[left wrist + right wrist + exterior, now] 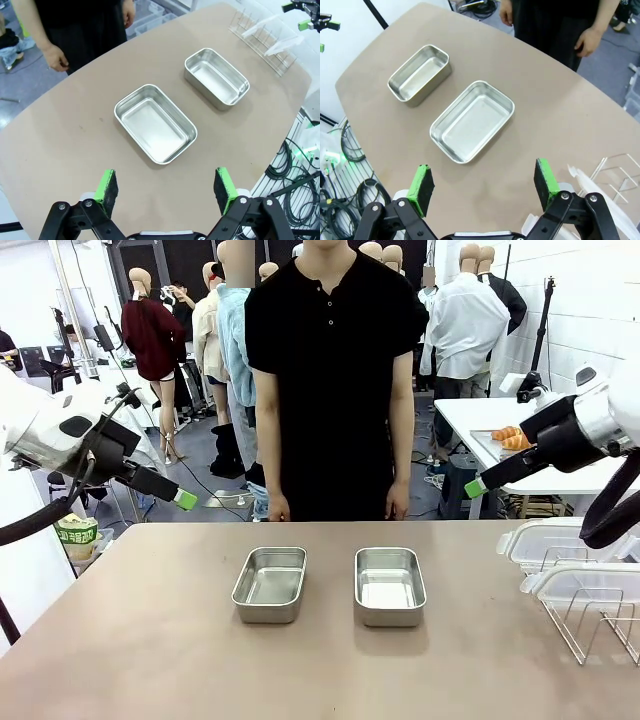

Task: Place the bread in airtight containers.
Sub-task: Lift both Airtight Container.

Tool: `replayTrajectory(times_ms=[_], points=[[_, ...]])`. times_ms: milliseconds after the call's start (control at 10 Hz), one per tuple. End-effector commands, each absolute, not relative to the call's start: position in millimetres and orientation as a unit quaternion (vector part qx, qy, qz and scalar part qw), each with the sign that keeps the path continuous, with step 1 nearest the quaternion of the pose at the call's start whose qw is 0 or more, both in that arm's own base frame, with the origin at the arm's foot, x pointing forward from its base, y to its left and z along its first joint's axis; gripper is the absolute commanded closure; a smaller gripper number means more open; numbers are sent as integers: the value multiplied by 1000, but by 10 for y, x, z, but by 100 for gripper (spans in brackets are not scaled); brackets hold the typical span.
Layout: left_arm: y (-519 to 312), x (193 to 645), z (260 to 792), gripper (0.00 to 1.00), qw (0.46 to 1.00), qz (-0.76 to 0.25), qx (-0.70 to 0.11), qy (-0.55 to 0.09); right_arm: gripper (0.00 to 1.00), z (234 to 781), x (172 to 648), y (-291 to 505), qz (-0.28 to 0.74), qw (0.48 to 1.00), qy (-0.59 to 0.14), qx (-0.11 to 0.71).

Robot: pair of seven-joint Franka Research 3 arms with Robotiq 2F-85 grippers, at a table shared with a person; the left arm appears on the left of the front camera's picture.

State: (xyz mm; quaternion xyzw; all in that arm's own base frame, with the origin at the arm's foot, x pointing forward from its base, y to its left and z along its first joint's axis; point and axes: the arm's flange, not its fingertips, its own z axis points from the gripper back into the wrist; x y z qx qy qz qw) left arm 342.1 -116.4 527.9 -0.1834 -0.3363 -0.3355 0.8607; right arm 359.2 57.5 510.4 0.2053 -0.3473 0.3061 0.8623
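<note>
Since one shiny rectangular steel tin (270, 585) and its twin (389, 587) sit empty on the brown bench (150, 640) while the golden-brown croissants (511, 437) lie on a far white table (462, 416), the left fingers (107, 186) and right fingers (546, 182), spread wide, should pinch them gently.

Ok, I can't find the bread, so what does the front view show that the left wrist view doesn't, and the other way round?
Front view: croissants on the white table behind, at the far right.
Left wrist view: cables off the table's edge, and the left gripper close up, jaws wide open with nothing between them.
Both: the left tin and right tin, empty and uncovered on the brown table, the lids in the rack, and the person.
</note>
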Motion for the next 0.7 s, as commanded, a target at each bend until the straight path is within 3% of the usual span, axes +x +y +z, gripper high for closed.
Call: replayTrajectory(times_ms=[0,600], points=[[-1168,3420,5277,0,860,-337,-183,-336,0,5114,3587,576,308,861,-348,204],[-1168,3420,5277,0,860,-337,-183,-336,0,5114,3587,576,308,861,-348,204]])
